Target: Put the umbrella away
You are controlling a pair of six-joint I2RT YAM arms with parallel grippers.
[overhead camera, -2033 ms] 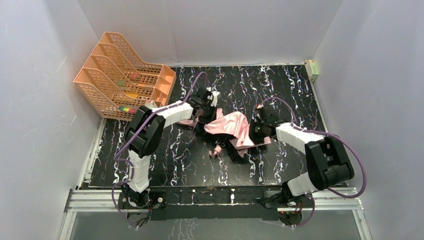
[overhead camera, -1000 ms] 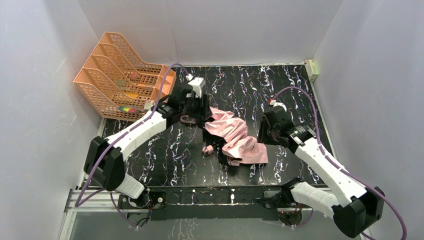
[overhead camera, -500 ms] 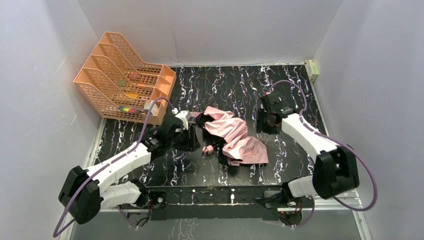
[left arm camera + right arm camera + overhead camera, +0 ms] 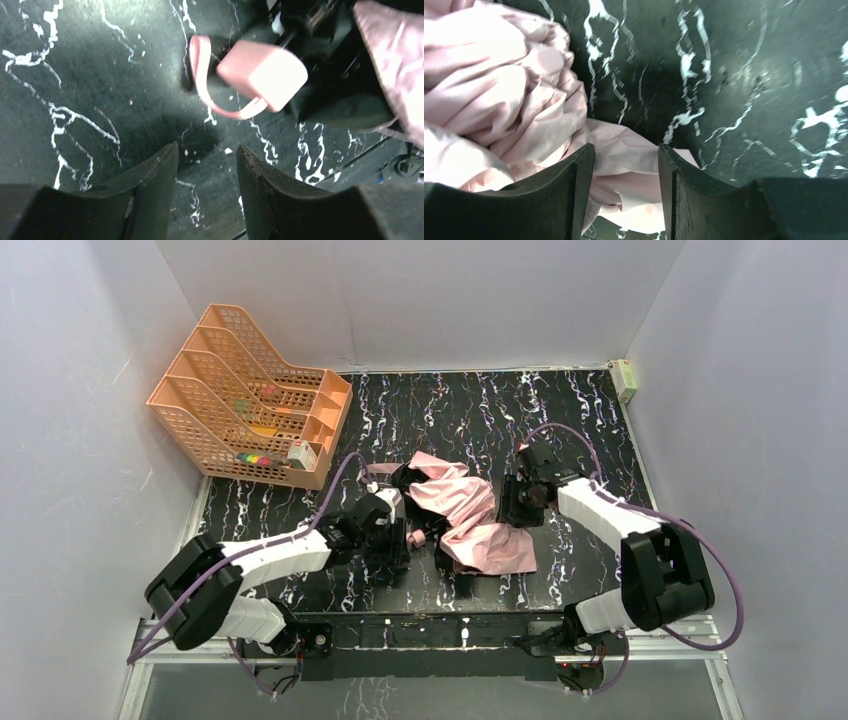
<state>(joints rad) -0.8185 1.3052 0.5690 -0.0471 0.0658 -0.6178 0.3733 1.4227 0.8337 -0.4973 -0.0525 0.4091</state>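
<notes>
The umbrella (image 4: 470,515) lies collapsed and crumpled in the middle of the black marbled table, pale pink fabric up, black underside showing at its edges. Its small pale pink handle (image 4: 262,74) with a pink loop (image 4: 202,80) points left, on a black shaft. My left gripper (image 4: 397,540) is open and empty, low over the table just left of the handle (image 4: 416,537); in the left wrist view the left gripper (image 4: 206,152) stands short of the loop. My right gripper (image 4: 508,508) is open and empty at the fabric's right edge, over pink cloth (image 4: 514,100).
An orange mesh file rack (image 4: 245,390) with several slots stands at the back left; small coloured items lie in it. A small pale box (image 4: 625,378) sits at the back right corner. Grey walls close in the table on three sides.
My left arm has drawn back from the umbrella's far left end and moved near its handle. My right gripper let go of the fabric, lifted away, then returned to its right edge.
</notes>
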